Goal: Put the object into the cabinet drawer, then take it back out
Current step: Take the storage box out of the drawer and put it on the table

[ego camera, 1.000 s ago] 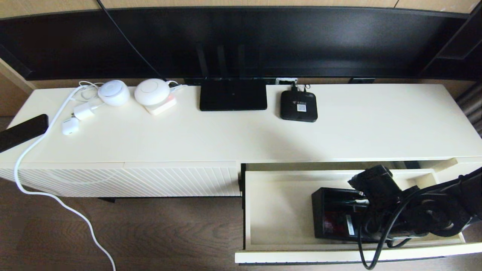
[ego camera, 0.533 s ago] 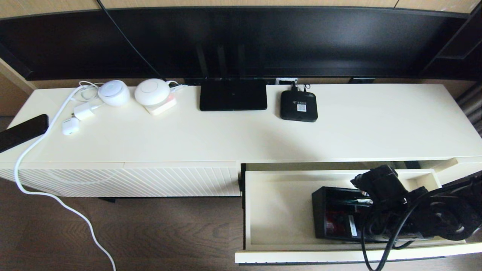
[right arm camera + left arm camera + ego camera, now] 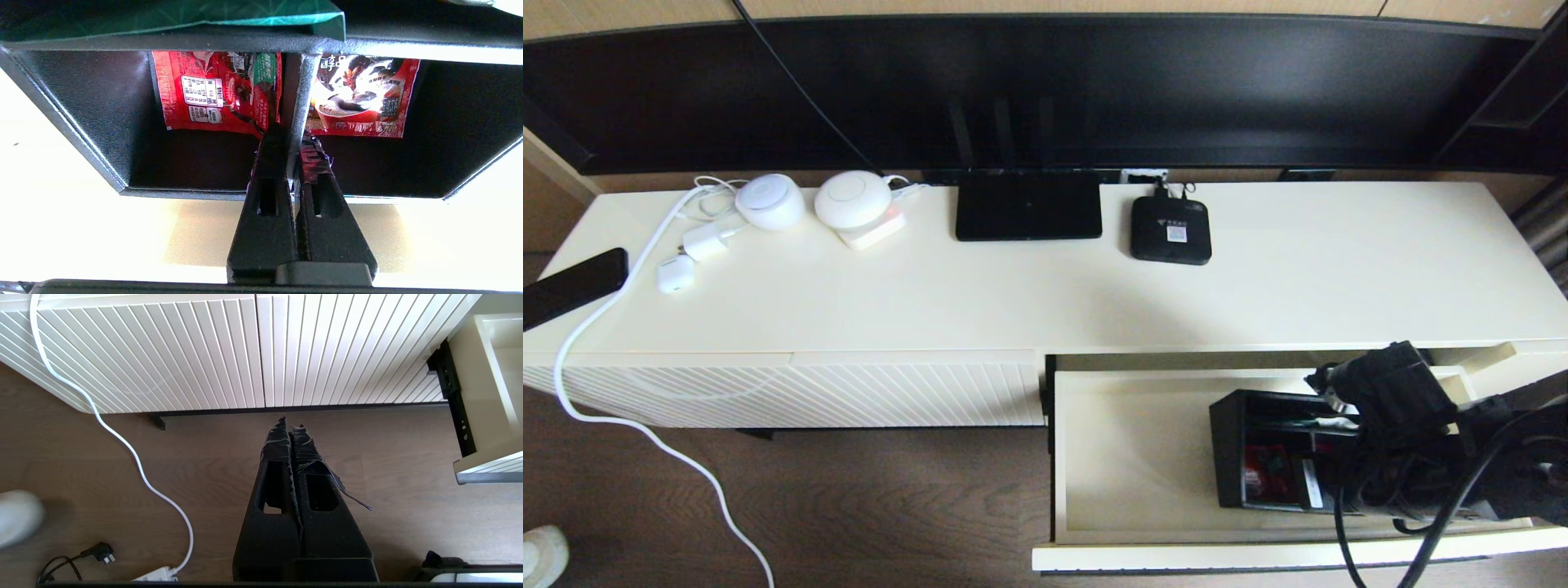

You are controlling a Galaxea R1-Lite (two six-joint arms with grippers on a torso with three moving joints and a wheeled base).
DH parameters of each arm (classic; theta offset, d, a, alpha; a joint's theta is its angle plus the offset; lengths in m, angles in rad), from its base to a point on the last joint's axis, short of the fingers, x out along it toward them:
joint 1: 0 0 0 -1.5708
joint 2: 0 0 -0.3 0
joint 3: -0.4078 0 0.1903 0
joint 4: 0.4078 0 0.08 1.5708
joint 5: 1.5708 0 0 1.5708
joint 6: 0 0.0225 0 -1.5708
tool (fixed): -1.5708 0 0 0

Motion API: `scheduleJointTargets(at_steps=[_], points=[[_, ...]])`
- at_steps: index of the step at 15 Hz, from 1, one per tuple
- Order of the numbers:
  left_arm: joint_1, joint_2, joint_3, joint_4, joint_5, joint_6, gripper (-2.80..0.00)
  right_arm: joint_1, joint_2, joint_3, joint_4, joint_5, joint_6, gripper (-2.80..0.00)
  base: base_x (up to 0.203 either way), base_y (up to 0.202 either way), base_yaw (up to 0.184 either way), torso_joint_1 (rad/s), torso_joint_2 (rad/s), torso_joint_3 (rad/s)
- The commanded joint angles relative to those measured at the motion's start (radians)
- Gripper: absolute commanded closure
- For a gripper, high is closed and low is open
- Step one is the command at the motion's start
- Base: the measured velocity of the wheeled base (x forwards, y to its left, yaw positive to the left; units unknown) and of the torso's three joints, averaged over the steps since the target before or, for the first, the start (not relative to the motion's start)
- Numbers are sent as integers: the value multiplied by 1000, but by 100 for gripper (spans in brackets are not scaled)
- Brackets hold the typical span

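The black organizer box (image 3: 1258,449) hangs tilted over the right half of the open cream cabinet drawer (image 3: 1127,457), its near side raised. In the right wrist view the box (image 3: 94,118) shows red packets (image 3: 212,98) in its two smaller compartments and a green packet (image 3: 171,16) in the long one. My right gripper (image 3: 292,141) is shut on the thin wall between the two smaller compartments. In the head view the right arm (image 3: 1413,416) covers the box's right part. My left gripper (image 3: 291,424) is shut on nothing, low above the wooden floor in front of the cabinet.
On the cabinet top (image 3: 1298,278) lie a flat black router (image 3: 1028,204), a small black box with a white label (image 3: 1170,229), white round devices (image 3: 852,198), chargers and a phone (image 3: 572,286). A white cable (image 3: 645,425) trails to the floor. The handleless ribbed panel (image 3: 792,392) is left of the drawer.
My right gripper has lifted the organizer box and carried it a little to the right and back; the box now sits tilted instead of flat on the drawer bottom. The left arm has not moved.
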Motion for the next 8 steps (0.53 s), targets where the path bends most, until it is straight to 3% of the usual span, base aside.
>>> scheduleJointTargets(at_steps=[1, 8], points=[[0, 1, 1, 1, 0, 0, 0, 0, -50, -3, 12, -1, 0, 0, 0, 0, 0, 0, 0, 0], [0, 1, 0, -1, 0, 0, 0, 2, -150, -2, 81, -1, -41, 0, 0, 0, 0, 0, 0, 0]])
